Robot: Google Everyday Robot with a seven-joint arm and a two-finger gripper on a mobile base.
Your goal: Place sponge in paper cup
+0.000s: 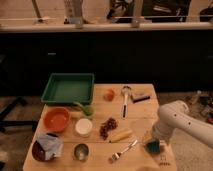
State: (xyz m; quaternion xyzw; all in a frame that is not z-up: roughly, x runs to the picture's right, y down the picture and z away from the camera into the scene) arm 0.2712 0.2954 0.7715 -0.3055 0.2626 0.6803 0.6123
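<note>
The sponge (152, 146), a small dark teal block, lies on the wooden table (145, 116) near its front right corner. My gripper (154, 140) hangs at the end of the white arm (172, 120), which reaches in from the right. It sits directly over the sponge, open, partly covering the sponge's top. The paper cup (83, 126), short and white, stands upright on the left half of the table, well apart from the gripper.
An orange bowl (56, 119) and a green tray (68, 87) sit left of the cup. A metal cup (81, 151) and a dark bowl with a grey-blue cloth in it are at the front left. Grapes (107, 127), a yellow item (121, 135) and a fork (123, 150) lie between cup and sponge.
</note>
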